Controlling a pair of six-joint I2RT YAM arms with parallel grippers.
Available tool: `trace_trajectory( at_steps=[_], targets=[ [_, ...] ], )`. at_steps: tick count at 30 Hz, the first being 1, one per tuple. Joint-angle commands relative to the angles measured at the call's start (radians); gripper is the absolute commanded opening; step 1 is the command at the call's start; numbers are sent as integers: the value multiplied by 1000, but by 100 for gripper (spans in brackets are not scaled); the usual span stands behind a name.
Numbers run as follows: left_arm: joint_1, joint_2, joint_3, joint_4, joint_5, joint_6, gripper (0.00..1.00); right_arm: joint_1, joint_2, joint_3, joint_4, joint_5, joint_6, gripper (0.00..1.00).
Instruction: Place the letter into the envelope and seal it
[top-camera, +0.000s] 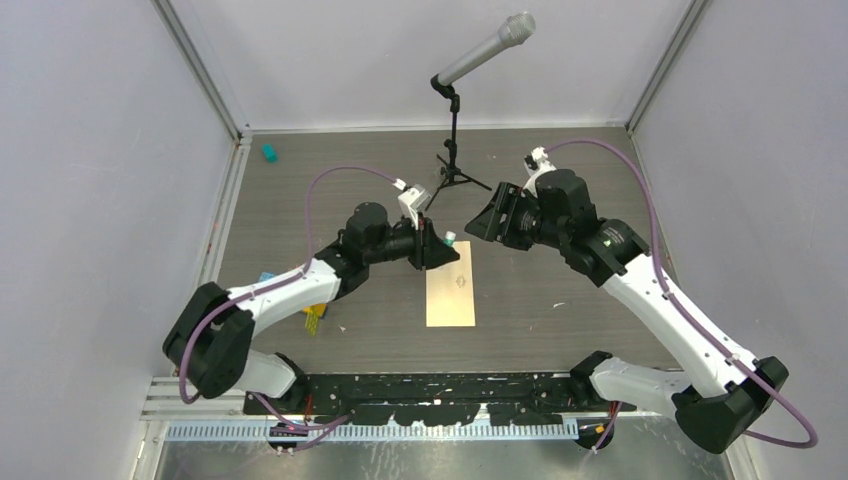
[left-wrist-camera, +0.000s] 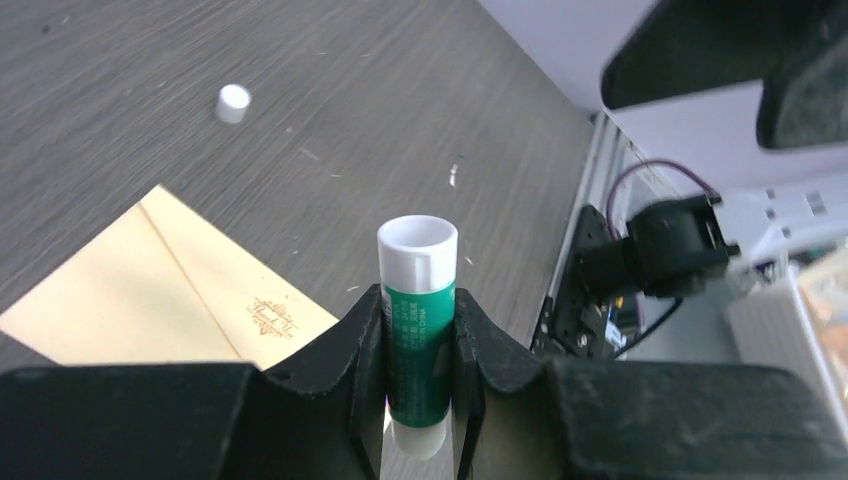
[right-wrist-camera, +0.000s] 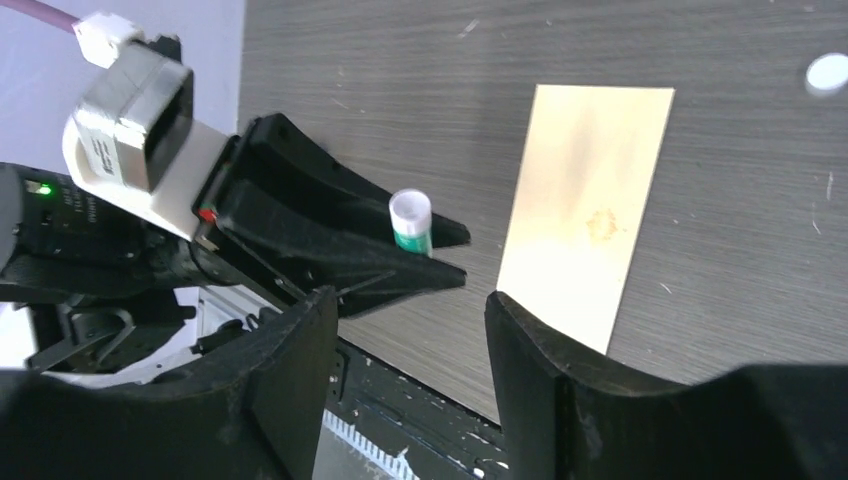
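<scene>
The tan envelope (top-camera: 450, 290) lies flat at mid-table, long side running away from me, with its small dark mark facing up. It also shows in the left wrist view (left-wrist-camera: 150, 290) and in the right wrist view (right-wrist-camera: 585, 200). My left gripper (top-camera: 445, 250) hovers at the envelope's far left corner, shut on a green glue stick (left-wrist-camera: 417, 340) whose open white end points up. The glue stick shows in the right wrist view (right-wrist-camera: 411, 228) too. My right gripper (right-wrist-camera: 410, 300) is open and empty, held above the table to the right of the left gripper (top-camera: 482, 226). No separate cream letter shows.
A small white cap (left-wrist-camera: 233, 103) lies on the table beyond the envelope and also shows in the right wrist view (right-wrist-camera: 826, 72). A microphone on a stand (top-camera: 455, 150) is at the back centre. A teal object (top-camera: 269, 153) lies far left. Yellow and blue items (top-camera: 313, 318) lie by the left arm.
</scene>
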Motion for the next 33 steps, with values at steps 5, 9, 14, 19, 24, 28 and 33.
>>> trace_trajectory(
  at_steps=[5,9,14,19,24,28,33],
  targets=[
    [-43,-188,-26,3,87,272,0,166,-1,163,-122,174,-8,52],
    [-104,-237,-6,-86,-13,389,0,210,29,193,-151,233,-4,48],
    [-171,-253,20,-163,-146,505,0,238,65,242,-172,270,-8,47],
    [-190,-255,17,-148,-233,523,0,251,96,271,-205,281,-15,46],
    [-190,-254,12,-122,-240,523,0,257,113,267,-207,252,-17,47],
    [-190,-253,11,-114,-235,523,0,274,134,267,-198,236,-12,47],
    [-190,-258,11,-112,-236,523,0,288,155,265,-184,236,-11,46]
  ],
)
